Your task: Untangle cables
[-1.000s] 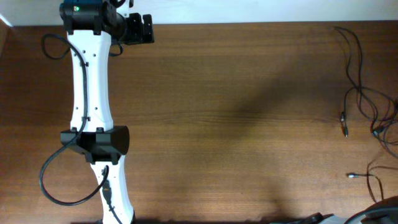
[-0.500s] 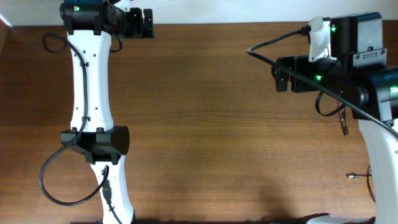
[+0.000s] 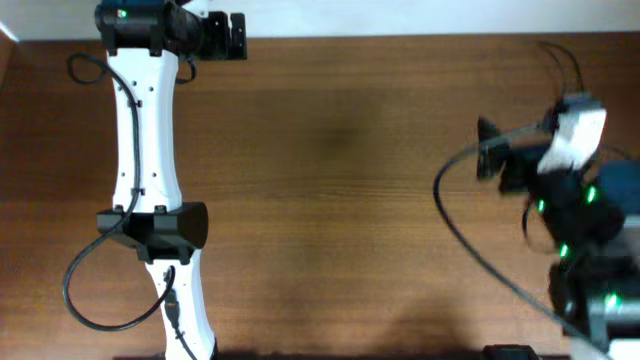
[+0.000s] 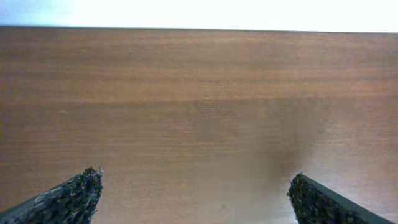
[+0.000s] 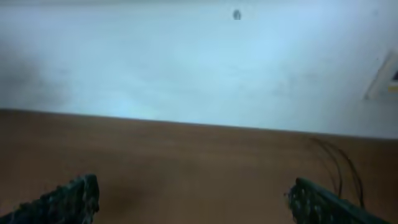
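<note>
I log the bench (image 3: 340, 200) open across its middle, cables (image 3: 566, 57) by the far right corner, left gripper (image 4: 196, 193) and right gripper (image 5: 194, 198) jaws spread wide, holding nothing.

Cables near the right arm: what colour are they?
Black. The cables show best in the overhead view.

No writing can be read anywhere (the pale tag (image 5: 387, 74) on the wall is blurred)

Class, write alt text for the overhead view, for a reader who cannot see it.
Two white robot arms reach over a brown wooden table; the left hand is at its far edge, the blurred right hand near thin black cables.
</note>
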Action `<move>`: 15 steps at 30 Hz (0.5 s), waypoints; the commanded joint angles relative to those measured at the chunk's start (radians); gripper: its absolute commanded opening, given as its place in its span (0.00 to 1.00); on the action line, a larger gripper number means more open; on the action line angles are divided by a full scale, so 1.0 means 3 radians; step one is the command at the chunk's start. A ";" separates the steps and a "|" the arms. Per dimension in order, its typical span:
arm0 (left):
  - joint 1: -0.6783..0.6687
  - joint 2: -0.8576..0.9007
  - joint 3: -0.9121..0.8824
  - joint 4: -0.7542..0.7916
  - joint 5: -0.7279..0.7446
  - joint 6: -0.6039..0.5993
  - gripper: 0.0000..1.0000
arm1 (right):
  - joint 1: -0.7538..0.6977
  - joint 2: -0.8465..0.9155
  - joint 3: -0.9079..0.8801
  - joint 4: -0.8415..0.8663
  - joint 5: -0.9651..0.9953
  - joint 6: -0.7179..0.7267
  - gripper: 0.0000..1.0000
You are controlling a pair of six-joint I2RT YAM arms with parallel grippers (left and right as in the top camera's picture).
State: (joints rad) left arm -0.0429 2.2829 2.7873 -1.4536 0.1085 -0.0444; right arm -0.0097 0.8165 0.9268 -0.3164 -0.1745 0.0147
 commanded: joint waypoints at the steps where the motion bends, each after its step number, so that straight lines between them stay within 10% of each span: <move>1: -0.0001 -0.0056 0.0037 -0.0006 0.0025 0.0051 0.99 | -0.0085 -0.0801 -0.0997 0.0755 -0.0056 -0.0025 0.99; 7: -0.0001 -0.0056 0.0037 -0.0006 0.0025 0.0051 0.99 | -0.0084 -0.2457 -0.2561 0.1369 -0.0058 -0.0023 0.99; 15: -0.0001 -0.0056 0.0037 -0.0006 0.0025 0.0051 0.99 | -0.0079 -0.2698 -0.3071 0.0867 -0.0281 0.0116 0.99</move>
State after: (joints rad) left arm -0.0433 2.2829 2.7880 -1.4570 0.1089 -0.0444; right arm -0.0303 0.0158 0.0101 -0.0521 -0.2424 0.0334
